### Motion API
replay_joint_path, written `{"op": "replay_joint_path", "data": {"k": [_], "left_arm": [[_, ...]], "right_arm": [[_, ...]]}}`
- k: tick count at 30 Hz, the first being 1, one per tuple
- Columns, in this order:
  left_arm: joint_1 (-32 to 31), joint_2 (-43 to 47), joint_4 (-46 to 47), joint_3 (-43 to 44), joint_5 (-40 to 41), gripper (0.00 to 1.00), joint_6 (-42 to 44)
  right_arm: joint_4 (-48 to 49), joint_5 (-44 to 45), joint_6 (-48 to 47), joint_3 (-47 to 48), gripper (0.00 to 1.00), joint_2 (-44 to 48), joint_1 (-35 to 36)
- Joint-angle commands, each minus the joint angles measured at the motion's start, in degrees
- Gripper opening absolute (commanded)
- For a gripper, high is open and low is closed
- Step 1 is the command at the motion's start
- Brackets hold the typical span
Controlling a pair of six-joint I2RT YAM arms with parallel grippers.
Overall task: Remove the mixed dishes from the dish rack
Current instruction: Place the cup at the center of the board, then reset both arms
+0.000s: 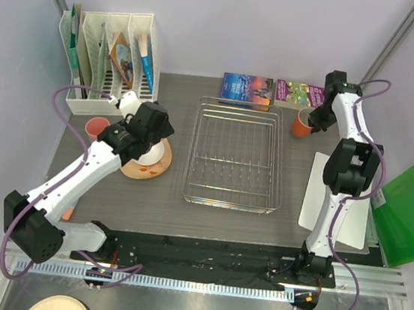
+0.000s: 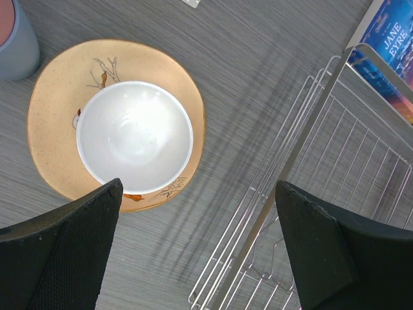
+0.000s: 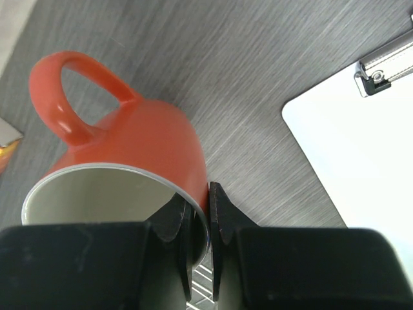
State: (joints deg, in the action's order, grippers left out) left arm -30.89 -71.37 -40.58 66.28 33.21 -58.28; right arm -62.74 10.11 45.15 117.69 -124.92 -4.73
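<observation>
The dish rack (image 1: 194, 146) is a silver wire basket at the table's middle, and nothing lies in it. Right of its far corner is the orange mug (image 1: 301, 123), with my right gripper (image 1: 315, 120) shut on its rim. In the right wrist view one finger is inside the mug (image 3: 129, 148) and one outside; the right gripper (image 3: 208, 194) pinches the wall. My left gripper (image 2: 197, 187) hangs open between the rack's rim (image 2: 313, 135) and the bowl (image 2: 134, 137), which sits on the floral plate (image 2: 58, 97). A pink cup (image 1: 97, 126) stands left of the plate (image 1: 145, 170).
A white file organiser (image 1: 114, 49) stands at the back left. Two books (image 1: 247, 88) lie behind the rack. A white clipboard (image 1: 331, 193) lies right of the rack, beside a green folder (image 1: 412, 210).
</observation>
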Motion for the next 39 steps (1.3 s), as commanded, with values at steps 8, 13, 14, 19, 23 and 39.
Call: {"op": "replay_joint_path", "data": {"k": [8,13,14,19,23,39], "left_arm": [[-0.13,-0.17,0.67,-0.36,-0.78,0.98,0.01],[-0.22,-1.05,0.5,-0.19,-1.22,0.98,0.98],[-0.22,-1.05,0.67,-0.27,-1.31,0.98,1.15],[-0.22,-1.14,1.29,-0.01,-2.27,0.98,2.47],[-0.22,-1.31,1.2,0.16,-2.54,0.98,3.17],[-0.22,-1.83,4.81,-1.33,-8.07,1.0,6.69]], "right_arm": [[0.16,-0.96,-2.96,-1.49,0.04,-1.47,0.16],[1.56,-2.81,-3.4,-2.29,0.29,-0.76,0.16],[1.74,-3.34,-3.66,-2.46,0.34,-0.06,0.25],[2.71,-3.95,-3.4,-2.2,0.45,3.19,0.6],[2.71,-5.62,-2.87,-1.24,0.49,6.09,0.95],[30.33,-2.82,4.78,-22.39,0.55,41.11,13.92]]}}
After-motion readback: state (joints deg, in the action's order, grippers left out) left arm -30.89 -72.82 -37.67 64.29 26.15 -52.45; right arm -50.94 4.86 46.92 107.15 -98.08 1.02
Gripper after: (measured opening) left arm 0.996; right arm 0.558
